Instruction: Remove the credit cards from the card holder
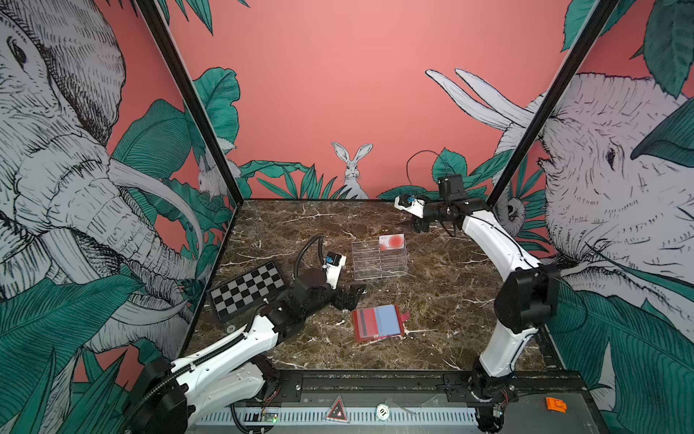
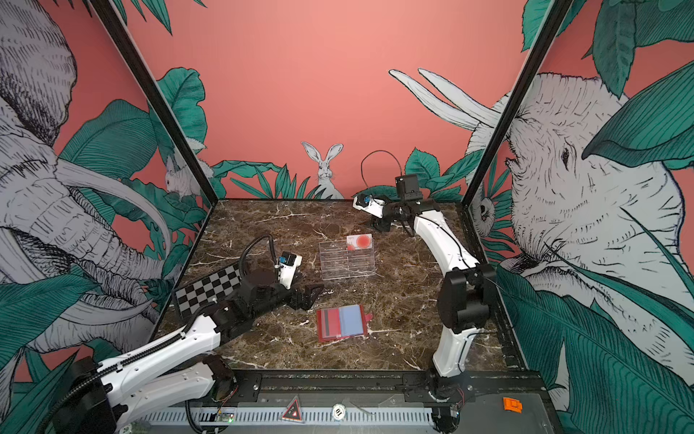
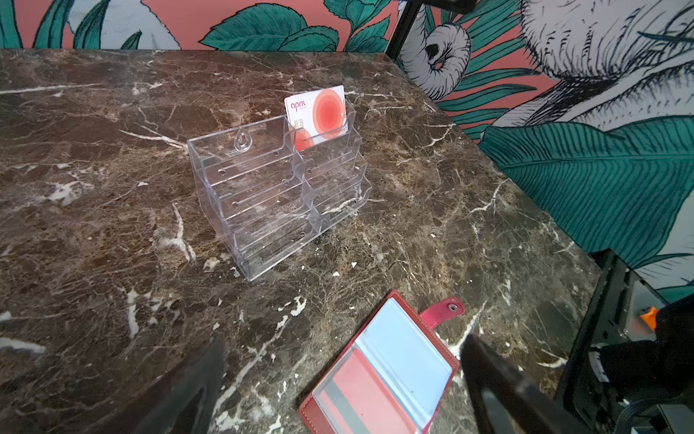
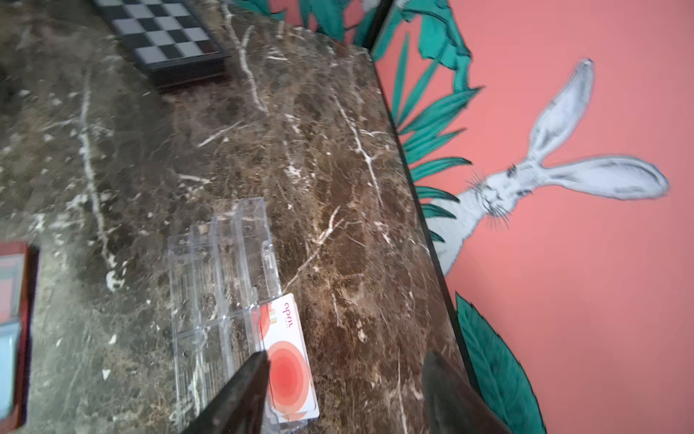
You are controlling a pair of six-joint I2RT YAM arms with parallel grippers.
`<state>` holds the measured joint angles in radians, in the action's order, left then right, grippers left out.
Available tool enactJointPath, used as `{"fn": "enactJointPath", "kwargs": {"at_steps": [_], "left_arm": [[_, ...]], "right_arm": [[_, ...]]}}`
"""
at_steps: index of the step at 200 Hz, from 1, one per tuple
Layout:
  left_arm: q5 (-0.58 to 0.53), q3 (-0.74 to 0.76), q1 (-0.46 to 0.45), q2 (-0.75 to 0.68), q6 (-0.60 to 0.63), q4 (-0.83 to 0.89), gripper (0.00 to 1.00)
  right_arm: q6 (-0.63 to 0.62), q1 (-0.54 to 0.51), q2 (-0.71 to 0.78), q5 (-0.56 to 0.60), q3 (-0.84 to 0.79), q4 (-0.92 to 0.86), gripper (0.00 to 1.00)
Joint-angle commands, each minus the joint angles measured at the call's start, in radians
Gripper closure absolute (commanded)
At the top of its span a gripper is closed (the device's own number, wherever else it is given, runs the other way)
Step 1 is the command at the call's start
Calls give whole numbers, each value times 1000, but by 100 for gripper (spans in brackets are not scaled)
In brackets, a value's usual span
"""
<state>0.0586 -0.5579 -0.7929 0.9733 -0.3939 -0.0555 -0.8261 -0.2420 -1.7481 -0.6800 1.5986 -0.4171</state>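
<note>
The red card holder (image 1: 358,335) (image 2: 322,336) lies open and flat on the marble, near the front middle. Its clear sleeves show a pale blue card (image 1: 388,319) (image 3: 405,357) and a red card with a grey stripe (image 1: 366,324) (image 3: 353,398). A white card with a red-orange circle (image 1: 391,242) (image 3: 317,112) (image 4: 287,360) stands in the clear stand's top back pocket. My left gripper (image 1: 353,297) (image 3: 341,353) hangs open just behind and left of the holder, holding nothing. Behind the stand, my right gripper (image 1: 418,225) (image 4: 347,357) is open and empty, with its fingers raised well clear of the white card.
The clear acrylic tiered stand (image 1: 379,261) (image 3: 270,195) sits mid-table. A black-and-white chequered board (image 1: 248,289) (image 4: 165,34) lies by the left wall. An orange piece (image 1: 555,404) rests on the front rail. Painted walls close in the left, back and right.
</note>
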Motion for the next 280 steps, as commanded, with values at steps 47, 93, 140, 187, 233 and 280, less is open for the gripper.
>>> {"fn": "enactJointPath", "kwargs": {"at_steps": [47,93,140,187,233,280], "left_arm": [[69,86,5,-77,-254,68,1],[102,178,6,-118,-421,58,1],[149,278,7,-123,-573,-16,1],[205,309,7,-62,-644,-60,1],[247,335,7,7,-691,-174,1],[263,356,7,95,-733,-281,2]], "right_arm": [[904,56,495,293,-492,587,12],[1128,74,797,459,-703,531,9],[1275,80,1049,512,-834,412,8],[1436,81,1105,381,-898,280,19],[1599,81,1076,234,-1052,376,30],[1674,-11,1018,220,-1186,440,40]]}}
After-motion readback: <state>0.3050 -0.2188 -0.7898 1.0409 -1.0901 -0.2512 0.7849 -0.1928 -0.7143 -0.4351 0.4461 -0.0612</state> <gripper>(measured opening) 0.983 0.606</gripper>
